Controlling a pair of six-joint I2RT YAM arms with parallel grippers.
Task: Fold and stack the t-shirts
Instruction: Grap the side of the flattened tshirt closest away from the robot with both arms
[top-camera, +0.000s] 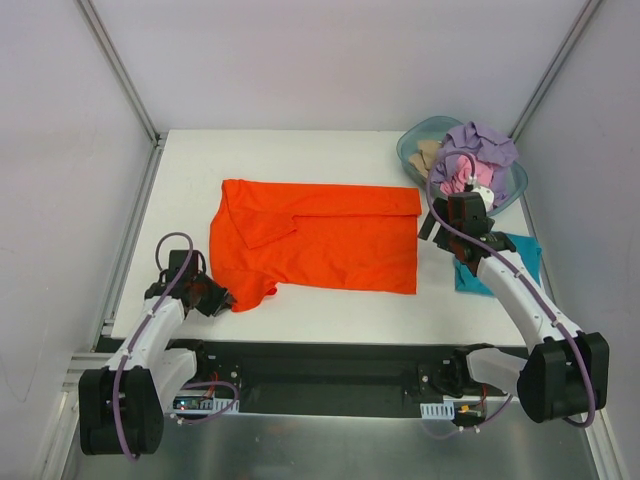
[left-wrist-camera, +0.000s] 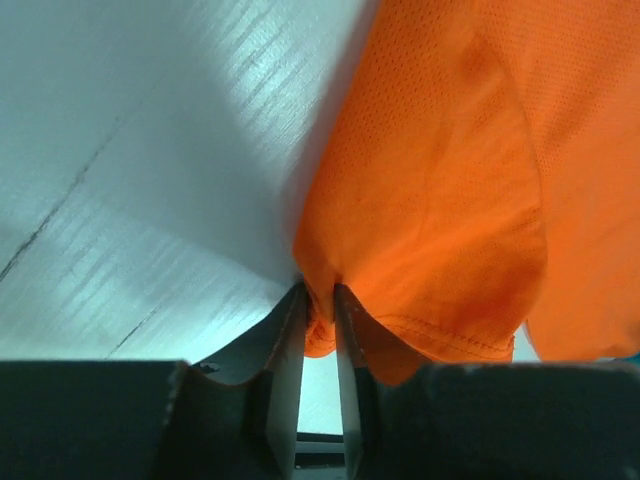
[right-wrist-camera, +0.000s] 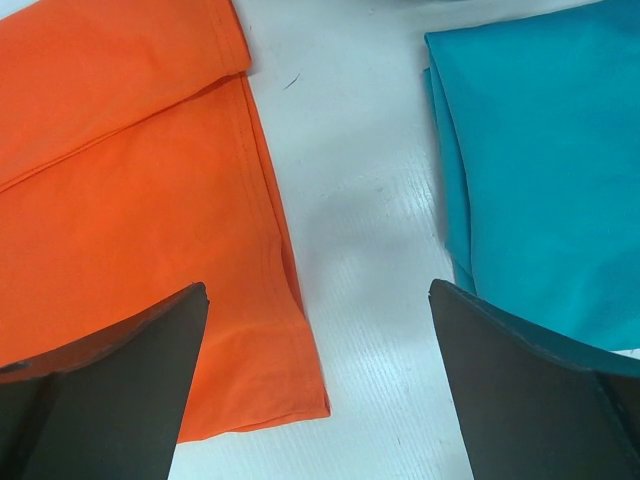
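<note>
On my top feed the orange t-shirt (top-camera: 320, 245) lies spread across the middle of the white counter (top-camera: 190, 170). A band along its far edge is folded over, and so is a flap at its far left corner. My left end effector (top-camera: 225, 298) sits low at the shirt's near left corner. On the left wrist feed it (left-wrist-camera: 320, 290) is narrowed onto a bunched bit of hemmed orange cloth, which is pinched between the two fingers (left-wrist-camera: 287, 340).

My right end effector (top-camera: 440, 225) hangs over the shirt's right edge. Its wrist feed shows it (right-wrist-camera: 318, 288) spread wide and holding nothing, above the bare strip of counter between the orange hem and the teal t-shirt (right-wrist-camera: 530, 170). That teal t-shirt (top-camera: 525, 250) lies flat at the counter's right side, partly under the right arm.

At the far right corner, the plastic tub (top-camera: 415, 145) holds a lavender t-shirt (top-camera: 485, 145) heaped on top, with pink cloth (top-camera: 462, 183) and beige cloth (top-camera: 430, 152) showing beside it.

A small white tag (top-camera: 440, 410) by the right arm's base is too small for me to read.
</note>
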